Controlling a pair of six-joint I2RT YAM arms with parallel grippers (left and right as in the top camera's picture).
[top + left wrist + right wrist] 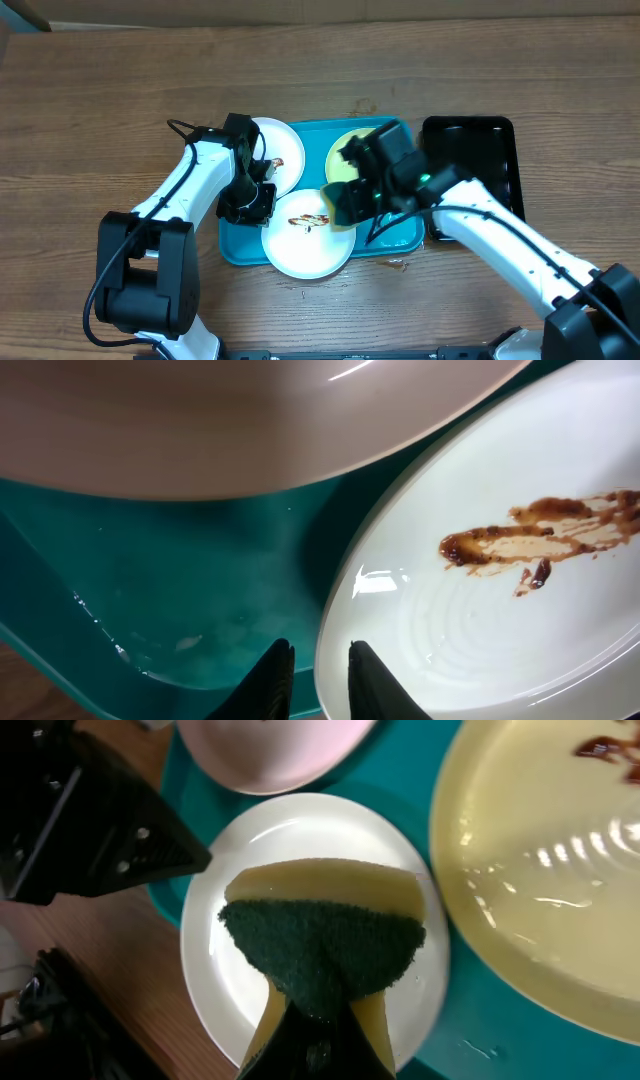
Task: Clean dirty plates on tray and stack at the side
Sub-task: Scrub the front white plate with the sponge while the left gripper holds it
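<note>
On the wooden table there are two trays: the big turquoise tray in the middle and a narrower black tray just beside it on its right. I cannot make out anything inside the black one. The turquoise tray holds three dirty plates. The front white plate carries a brown smear, and its near edge goes over the tray rim. The back white plate shows a small mark. The yellow-green plate is mostly hidden under the right arm, and in the right wrist view its smear is cut off by the frame. There is one sponge, yellow with a dark green pad. The right gripper clamps it above the front white plate; whether it presses on the plate I cannot tell. The left gripper has its fingers only a little apart, one on each side of this plate's rim, and I cannot tell if they pinch it.
</note>
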